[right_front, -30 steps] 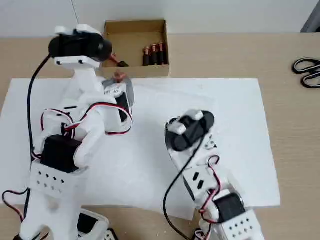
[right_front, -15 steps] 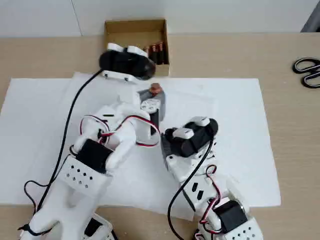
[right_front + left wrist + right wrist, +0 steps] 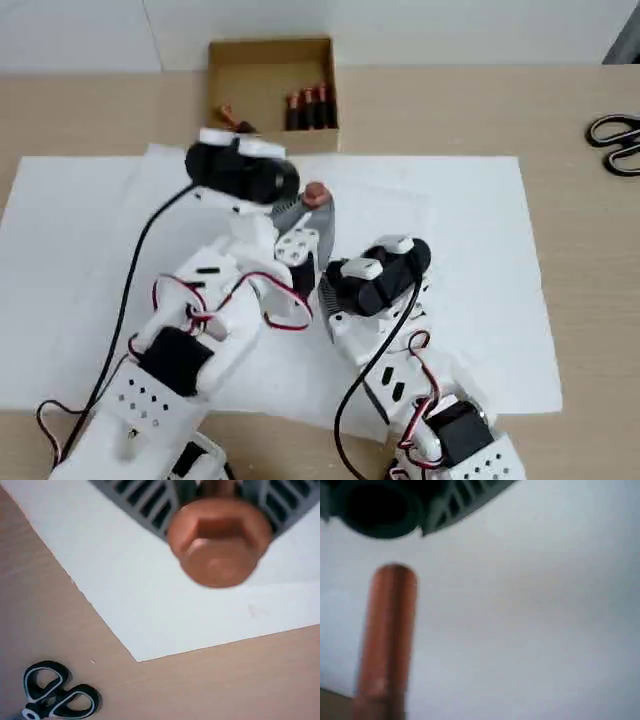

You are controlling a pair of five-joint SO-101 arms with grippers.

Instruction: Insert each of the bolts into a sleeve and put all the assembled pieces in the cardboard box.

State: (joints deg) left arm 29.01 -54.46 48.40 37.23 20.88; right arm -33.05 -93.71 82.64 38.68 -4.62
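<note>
over the paper [image 3: 480,220], left hand [image 3: 313,206] clamps bolt [image 3: 217,542], tip toward right hand's [image 3: 415,510] clamped sleeve [image 3: 375,510]

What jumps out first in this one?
A copper bolt clamped in the left gripper over the middle of the white sheet. The right gripper holds a dark sleeve close by, bolt not yet in. Assembled pieces lie in the box beyond the sheet.

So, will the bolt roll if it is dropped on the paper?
Probably stiff and heavy for its size: the bolt looks like solid copper-coloured metal. Its round shank could roll, though the hex head should make it curve and soon stop. The smooth surface may slip in a loose grip.
</note>
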